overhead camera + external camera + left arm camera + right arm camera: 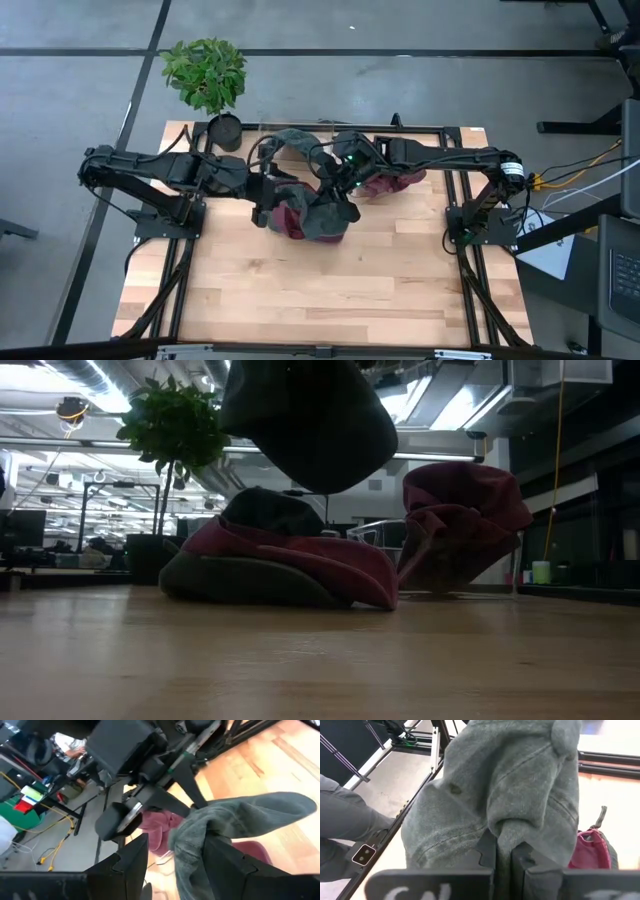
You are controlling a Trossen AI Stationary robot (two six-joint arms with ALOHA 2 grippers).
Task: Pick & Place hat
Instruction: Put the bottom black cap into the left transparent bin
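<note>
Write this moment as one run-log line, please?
right gripper: shut on grey hat, lifted | left gripper: open around grey hat | red hat: on table

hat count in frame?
3: grey hat lifted in right claw, flat maroon hat below on table, crumpled maroon hat farther back. A dark mound behind may be another.

Light wooden table; two maroon-grey hats and potted plant resting on it.

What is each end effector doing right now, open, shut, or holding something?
Left end effector: fingers apart, straddling the grey hat; a firm grip cannot be told.
Right end effector: shut on the grey hat.
</note>
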